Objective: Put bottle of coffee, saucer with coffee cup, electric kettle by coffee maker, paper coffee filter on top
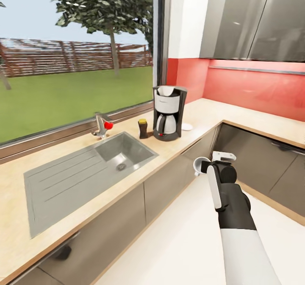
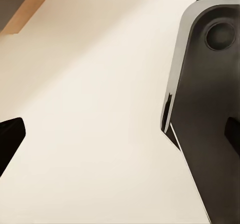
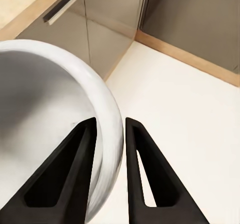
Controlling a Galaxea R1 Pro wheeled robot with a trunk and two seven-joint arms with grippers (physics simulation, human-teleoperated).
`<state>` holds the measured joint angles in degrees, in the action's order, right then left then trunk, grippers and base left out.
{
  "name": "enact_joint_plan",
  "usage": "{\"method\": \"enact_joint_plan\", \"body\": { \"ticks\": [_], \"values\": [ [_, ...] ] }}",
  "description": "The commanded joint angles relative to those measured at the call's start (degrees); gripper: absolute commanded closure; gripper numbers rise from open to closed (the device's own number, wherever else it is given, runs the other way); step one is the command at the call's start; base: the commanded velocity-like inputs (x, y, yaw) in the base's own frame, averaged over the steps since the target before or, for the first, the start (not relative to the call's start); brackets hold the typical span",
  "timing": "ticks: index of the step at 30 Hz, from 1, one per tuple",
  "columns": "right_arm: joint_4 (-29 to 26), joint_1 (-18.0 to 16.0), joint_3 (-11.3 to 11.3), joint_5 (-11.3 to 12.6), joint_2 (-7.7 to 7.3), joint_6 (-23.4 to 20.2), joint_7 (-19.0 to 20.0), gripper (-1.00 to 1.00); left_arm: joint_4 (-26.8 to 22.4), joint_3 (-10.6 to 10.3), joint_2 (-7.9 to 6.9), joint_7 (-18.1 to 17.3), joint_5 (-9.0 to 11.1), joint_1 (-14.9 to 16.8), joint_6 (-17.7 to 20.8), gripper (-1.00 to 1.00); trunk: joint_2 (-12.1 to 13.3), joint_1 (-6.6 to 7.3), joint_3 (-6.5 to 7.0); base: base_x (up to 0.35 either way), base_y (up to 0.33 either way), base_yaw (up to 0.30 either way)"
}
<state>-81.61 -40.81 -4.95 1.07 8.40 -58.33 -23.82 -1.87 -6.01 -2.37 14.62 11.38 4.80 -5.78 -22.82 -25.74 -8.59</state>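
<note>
My right claw (image 3: 109, 129) was clamped on the rim of the coffee cup (image 1: 200, 165), one finger inside the bowl and one outside the wall, and I held it out over the floor in front of the grey cabinets, short of the surface (image 1: 199, 121). The cup looked to me like glazed ware: stiff, light, smooth enough to slip, and likely to chip if it knocked the wood-coloured edge, so I judged a pinch across the rim to be the sound hold, with the handle left alone. Ahead of the claw and a little to its left the coffee maker (image 1: 168, 112) stood on the surface, a white paper coffee filter (image 1: 166, 90) showing at its top. The saucer (image 1: 187, 127) lay just beside the machine on the side nearer the claw, and the bottle of coffee (image 1: 143, 128) stood just beside it on the far side, toward the sink (image 1: 123, 151). I judged the cup still had to go up over the edge and down onto that saucer. I could read no brand, label or writing on the machine, the bottle or the cup. Of my left claw I saw only dark finger tips at the borders of its own camera, so I could tell that it was apart
</note>
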Motion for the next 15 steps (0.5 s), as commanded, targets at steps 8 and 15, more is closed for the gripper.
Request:
{"method": "enact_joint_plan", "body": {
  "ticks": [8,15],
  "values": [
    [0.0,-0.1,-0.1,0.2,0.04,-0.2,-0.1,1.0,0.0,-0.5,0.0,0.1,0.6,0.0,-0.2,-1.0,-0.1,-0.05,-0.11,0.171,-0.263,-0.075],
    [0.0,-0.1,-0.1,0.2,0.04,-0.2,-0.1,1.0,0.0,-0.5,0.0,0.1,0.6,0.0,-0.2,-1.0,-0.1,-0.05,-0.11,0.17,-0.264,-0.282]
  ]
}}
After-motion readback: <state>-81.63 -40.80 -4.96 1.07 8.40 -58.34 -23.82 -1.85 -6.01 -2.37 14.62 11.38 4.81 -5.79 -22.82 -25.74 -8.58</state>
